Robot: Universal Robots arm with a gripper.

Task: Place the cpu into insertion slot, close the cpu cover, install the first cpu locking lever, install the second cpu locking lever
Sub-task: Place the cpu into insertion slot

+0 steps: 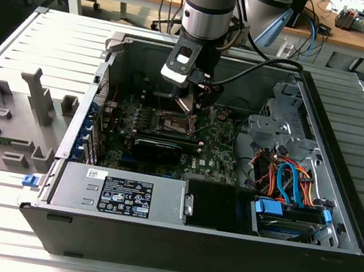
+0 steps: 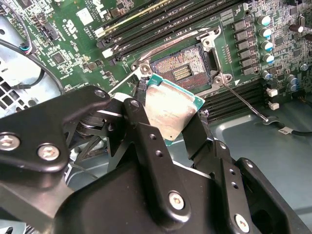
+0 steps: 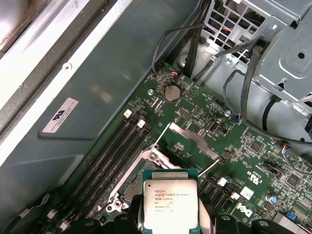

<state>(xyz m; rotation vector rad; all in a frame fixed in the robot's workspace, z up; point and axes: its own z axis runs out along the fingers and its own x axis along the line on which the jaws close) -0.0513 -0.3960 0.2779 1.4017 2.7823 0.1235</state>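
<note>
The black tool is clamping the silvery-grey square cpu, edges hidden by its fingers, over the dark metal-rimmed insertion slot, 12 o'clock from the exterior view's centre.

Soft, even room light falls on the computer case in the exterior view; its inside is darker and shady. In the second wrist view the cpu shines pale with glare. In the first wrist view the case wall has a washed-out white patch.

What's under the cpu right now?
The open insertion slot, its contact field exposed, lies below the cpu, which is gripped between the fingers. The cpu covers one part of the slot.
</note>
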